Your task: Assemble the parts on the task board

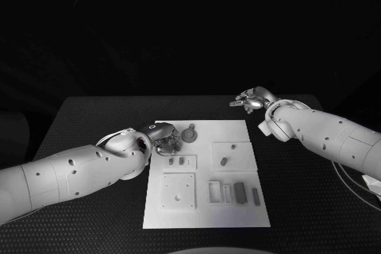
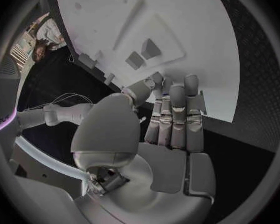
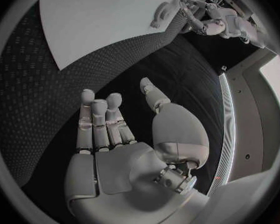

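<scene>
The white task board point(image 1: 203, 216) lies mid-table. My left hand point(image 1: 163, 139) hovers over its far left corner, fingers nearly closed; a round grey part point(image 1: 189, 134) lies just beside it. In the left wrist view the left hand point(image 2: 174, 119) shows its palm above the board point(image 2: 196, 30), where two small grey parts point(image 2: 143, 54) stand. My right hand point(image 1: 254, 100) is off the board, beyond its far right corner, and holds nothing. The right wrist view shows the right hand point(image 3: 112, 129) with fingers spread over the black table, and the board point(image 3: 96, 20) beyond it.
Nearer on the board are a raised square plate point(image 1: 179, 191), a slotted frame point(image 1: 215, 192) and several small grey parts such as one upright block point(image 1: 239, 188) and a thin bar point(image 1: 255, 196). Black table point(image 1: 87, 127) surrounds the board.
</scene>
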You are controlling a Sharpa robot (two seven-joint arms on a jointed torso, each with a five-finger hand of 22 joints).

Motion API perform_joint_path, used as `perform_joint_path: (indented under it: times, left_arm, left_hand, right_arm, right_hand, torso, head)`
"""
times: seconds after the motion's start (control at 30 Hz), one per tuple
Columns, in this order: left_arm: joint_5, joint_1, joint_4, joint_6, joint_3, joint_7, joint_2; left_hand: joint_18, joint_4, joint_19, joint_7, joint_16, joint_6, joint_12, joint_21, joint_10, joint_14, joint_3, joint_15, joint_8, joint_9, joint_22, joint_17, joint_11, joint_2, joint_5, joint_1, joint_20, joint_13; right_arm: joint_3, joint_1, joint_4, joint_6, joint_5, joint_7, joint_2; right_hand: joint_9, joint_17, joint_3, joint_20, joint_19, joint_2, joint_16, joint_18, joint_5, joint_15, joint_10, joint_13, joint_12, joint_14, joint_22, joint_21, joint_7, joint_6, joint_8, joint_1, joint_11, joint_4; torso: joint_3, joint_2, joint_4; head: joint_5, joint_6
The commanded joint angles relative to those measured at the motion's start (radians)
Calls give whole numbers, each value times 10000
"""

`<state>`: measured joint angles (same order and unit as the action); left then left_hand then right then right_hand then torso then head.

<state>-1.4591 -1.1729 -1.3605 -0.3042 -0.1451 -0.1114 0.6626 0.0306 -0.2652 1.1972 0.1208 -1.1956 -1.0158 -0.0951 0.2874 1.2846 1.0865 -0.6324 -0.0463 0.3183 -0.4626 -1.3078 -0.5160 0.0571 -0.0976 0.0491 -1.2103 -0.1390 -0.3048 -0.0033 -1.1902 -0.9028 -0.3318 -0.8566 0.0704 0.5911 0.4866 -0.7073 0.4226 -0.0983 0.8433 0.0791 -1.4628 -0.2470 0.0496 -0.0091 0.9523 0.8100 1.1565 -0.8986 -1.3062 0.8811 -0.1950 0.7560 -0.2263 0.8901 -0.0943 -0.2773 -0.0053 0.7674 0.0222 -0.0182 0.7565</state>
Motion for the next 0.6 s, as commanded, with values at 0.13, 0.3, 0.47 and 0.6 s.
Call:
perform_joint_path:
  times: [0.13,0.3,0.47,0.6]
  left_arm:
    - [-152,11,-28,158,-4,-72,14]
    - [-156,12,-14,173,-4,-65,13]
    - [-148,12,-13,179,-5,-43,-9]
    - [-132,12,5,209,-11,-37,-55]
  left_hand:
    - [159,29,16,29,-21,-13,42,-2,59,54,-49,-60,34,-10,-205,5,4,-31,22,1,-100,11]
    - [160,27,44,24,-43,-31,44,11,85,75,-51,-70,44,-12,-211,-5,-5,-27,22,-18,-108,4]
    - [159,31,54,23,-53,-37,46,16,97,82,-48,-74,47,-13,-213,-10,-9,-26,22,-18,-110,1]
    - [158,34,58,22,-57,-39,47,18,101,85,-45,-75,48,-13,-214,-12,-10,-29,21,-14,-111,0]
  right_arm:
    - [0,5,-13,121,-13,94,1]
    - [0,8,-13,121,-13,95,1]
    - [0,10,-13,121,-13,95,6]
    - [0,10,-22,123,-13,93,1]
  right_hand:
    - [-12,16,42,-25,-44,-43,-50,-148,4,-75,-1521,-15,63,27,-13,-47,-37,91,-59,-30,57,2]
    - [-13,17,43,-25,-44,-44,-51,-148,4,-75,-1522,-17,64,28,-14,-47,-37,91,-60,-31,57,2]
    - [-13,19,43,-25,-44,-44,-52,-148,4,-75,-1522,-19,66,28,-14,-47,-37,91,-61,-32,57,2]
    - [-14,20,43,-25,-44,-44,-53,-148,4,-75,-1523,-21,67,28,-15,-47,-37,90,-62,-32,57,2]
  torso:
    - [-9,1,4]
    - [-12,0,3]
    - [-3,-1,3]
    - [3,-1,-2]
  head:
    - [-9,11]
    - [-6,9]
    - [-7,19]
    - [1,7]
